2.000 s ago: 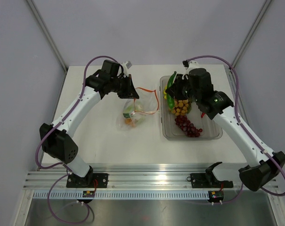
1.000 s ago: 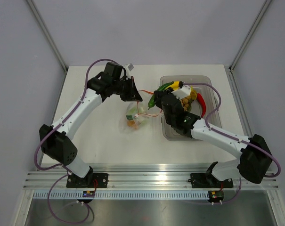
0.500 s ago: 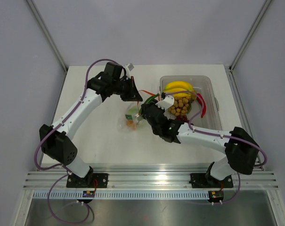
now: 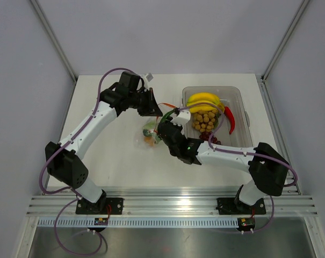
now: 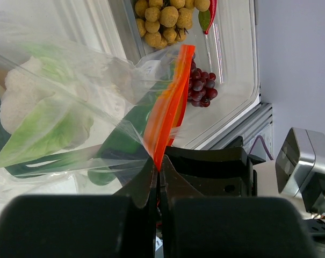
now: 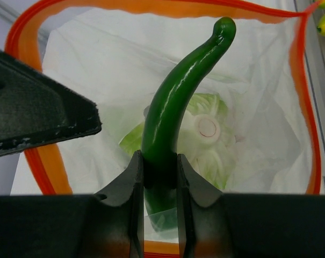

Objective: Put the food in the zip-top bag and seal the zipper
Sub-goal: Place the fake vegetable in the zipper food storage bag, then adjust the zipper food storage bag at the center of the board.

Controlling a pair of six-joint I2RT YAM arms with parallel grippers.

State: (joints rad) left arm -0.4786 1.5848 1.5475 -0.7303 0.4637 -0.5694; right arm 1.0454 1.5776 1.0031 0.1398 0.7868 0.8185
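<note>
Seen from above, the left claw (image 4: 154, 110) is pinched shut on the thin red-orange zipper strip (image 4: 165, 105) of a crinkly, see-through plastic zip-top bag (image 4: 146, 137). The bag lies on the white desk (image 4: 108, 156), just left of a clear rectangular plastic tub (image 4: 243, 137). The right arm folds across in front of the tub, and the right claw (image 4: 161, 127) sits at the bag's mouth; what it grips is too small to make out here. Small orange pieces (image 4: 147, 141) show through the bag. In the tub lie yellow bananas (image 4: 202, 99), a brown ball cluster (image 4: 205, 119), a red chilli (image 4: 230, 119) and dark red grapes (image 4: 211, 138), the last partly hidden by the arm.

In the left wrist view, the black fingers meet on the zipper strip, which rises from them towards the tub. Behind the clear film lie a white bulb (image 5: 17, 102) and a pale green leafy vegetable (image 5: 44, 131).

In the right wrist view, the right claw is clamped on the lower part of a long, curved, glossy green vegetable (image 6: 178, 102), jaws pressed against both its sides. The vegetable's tip points into the bag's open mouth, which the zipper strip frames on all sides. The leafy vegetable lies at the bottom of the bag. A black finger of the left claw is at the left edge, holding the strip.
</note>
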